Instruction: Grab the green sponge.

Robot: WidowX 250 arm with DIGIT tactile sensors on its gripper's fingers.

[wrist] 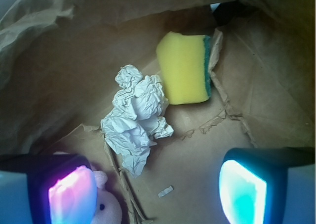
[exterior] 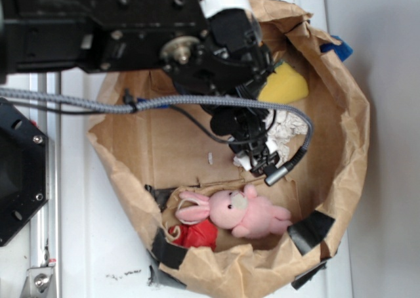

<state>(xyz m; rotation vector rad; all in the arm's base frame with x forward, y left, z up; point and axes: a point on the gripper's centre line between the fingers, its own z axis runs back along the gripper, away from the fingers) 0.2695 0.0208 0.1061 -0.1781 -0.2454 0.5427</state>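
Fingers: both pads (wrist: pixel 73 194) stand spread wide at the wrist view's lower edge, nothing between them; the gripper (wrist: pixel 158 187) hangs above the floor of the paper bag (exterior: pixel 341 180).
Green sponge: the green sponge (wrist: pixel 186 68) lies flat on the bag floor, yellow face up, thin green layer along one long edge, close to the bag wall.
Paper wad: the crumpled white paper wad (wrist: pixel 136 116) sits just beside the sponge, on the side away from the green edge.
Pink rabbit: the pink rabbit (exterior: pixel 239 211) lies well apart from the sponge.
Step in hand: approach, I judge.
Doing it well: carry the gripper past the wad until the sponge is centred, then descend straddling its narrow width.
Risk: a finger catching the wad or the wall.
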